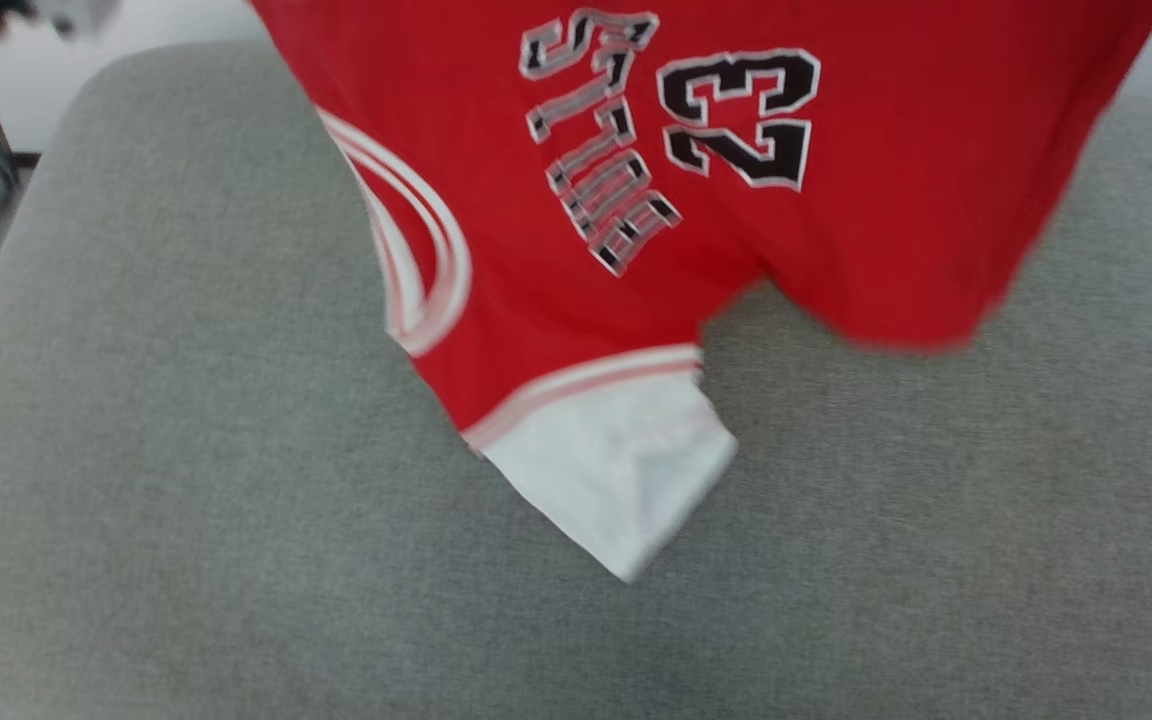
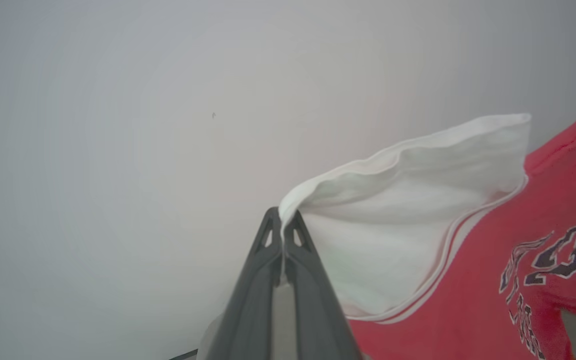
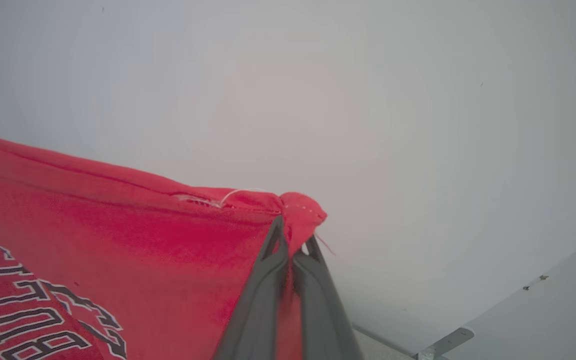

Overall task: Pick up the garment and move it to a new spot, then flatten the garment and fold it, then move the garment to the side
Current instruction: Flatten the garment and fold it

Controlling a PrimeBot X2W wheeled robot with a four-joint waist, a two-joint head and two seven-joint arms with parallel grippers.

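**Left gripper** [image 2: 283, 223]: fingers pressed together on the folded edge of a white sleeve [image 2: 408, 200].

**Right gripper** [image 3: 292, 237]: fingers pinched shut on a red corner [image 3: 300, 212] of the same shirt [image 1: 866, 200], beside a seam with a loose thread.

**Purpose of hold, as judged:** the two grips are well apart and stretch the cloth between them, so it hangs open in the air. That leaves it ready to be carried and laid out flat at a new spot. Both wrist views look toward a pale wall, which suggests raised arms.

**Shirt, position:** lifted, hanging down over a grey cushion [image 1: 186, 500]. Whether the lowest sleeve tip touches the cushion cannot be told.

**Shirt, appearance:**
- Red body.
- Black, white-edged number 23 [image 1: 741, 120] and lettering, both turned sideways.
- Curved white-and-red band at the neck or armhole.
- Striped trim [image 1: 586, 385] above a second white sleeve [image 1: 616, 480], which hangs lowest.
- Few creases; the fabric looks light and limp.

The head view is slightly blurred.
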